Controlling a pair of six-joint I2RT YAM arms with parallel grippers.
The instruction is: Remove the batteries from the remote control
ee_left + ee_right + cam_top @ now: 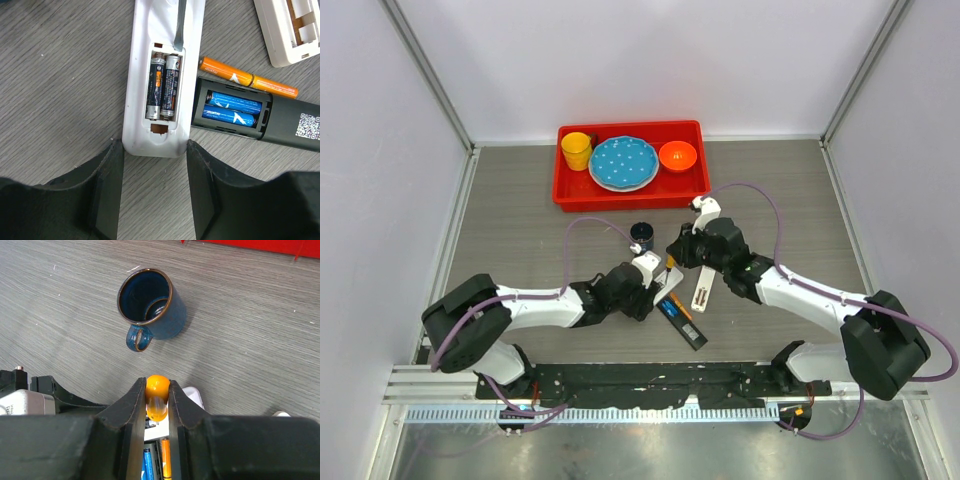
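In the left wrist view a white remote [162,75] lies back up with its compartment open and two dark grey batteries [163,87] inside. My left gripper [155,150] grips the remote's near end, one fingertip touching each corner. My right gripper [156,385] is shut on an orange-handled screwdriver [156,390]. Its metal blade [178,30] reaches the far end of the compartment. Two orange batteries [247,80] lie loose on the table alongside a black remote [280,120]. The black remote holds two blue batteries [232,107].
A dark blue mug [150,302] stands just beyond the right gripper, also seen from above [642,235]. Another white remote piece [702,285] lies to the right. A red tray [570,190] at the back holds a yellow cup [577,150], a blue plate [623,162] and an orange bowl [678,156].
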